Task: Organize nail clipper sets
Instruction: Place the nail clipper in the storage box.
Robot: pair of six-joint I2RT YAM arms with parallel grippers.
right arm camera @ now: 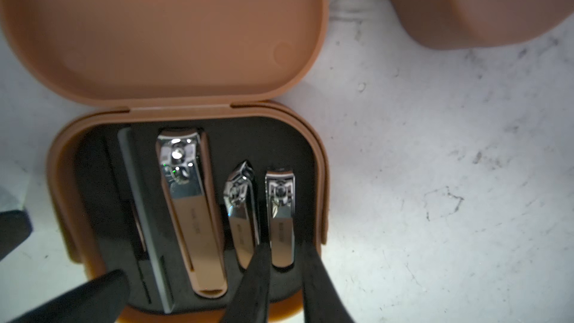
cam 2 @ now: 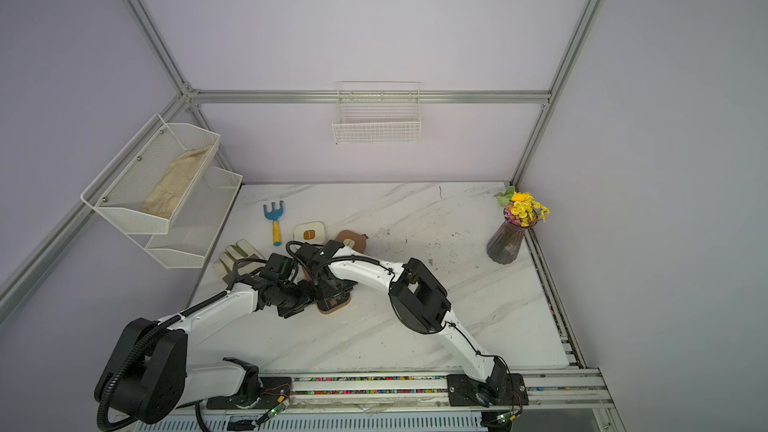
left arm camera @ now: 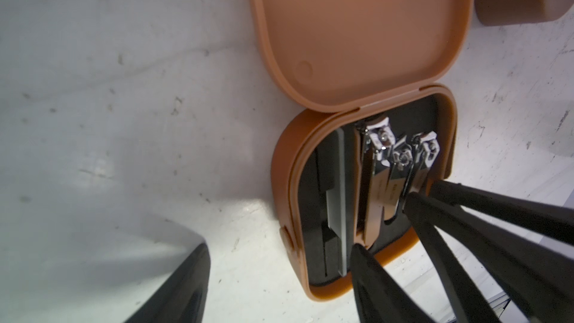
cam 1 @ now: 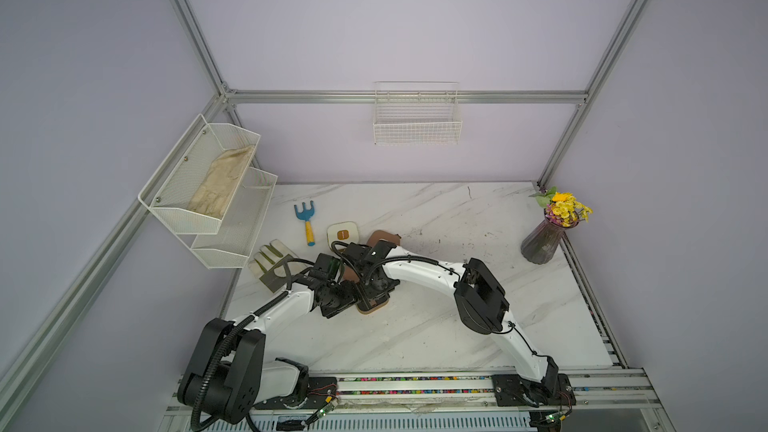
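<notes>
Three cases (cam 1: 342,233) (cam 1: 383,237) (right arm camera: 161,32), three clippers (right arm camera: 192,212) (right arm camera: 241,219) (right arm camera: 281,228)

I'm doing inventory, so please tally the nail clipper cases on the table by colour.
Cream case: 1
Brown cases: 2 (open one, other one)
Total: 3

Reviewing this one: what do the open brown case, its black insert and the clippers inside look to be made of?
Open brown case: likely moulded plastic with a matte finish; the lid is smooth and rounded and has a round moulding mark. Black insert: probably foam; it is dull, with cut-out slots. Clippers: metal, with mirror-bright heads and satin bronze-toned levers.
</notes>
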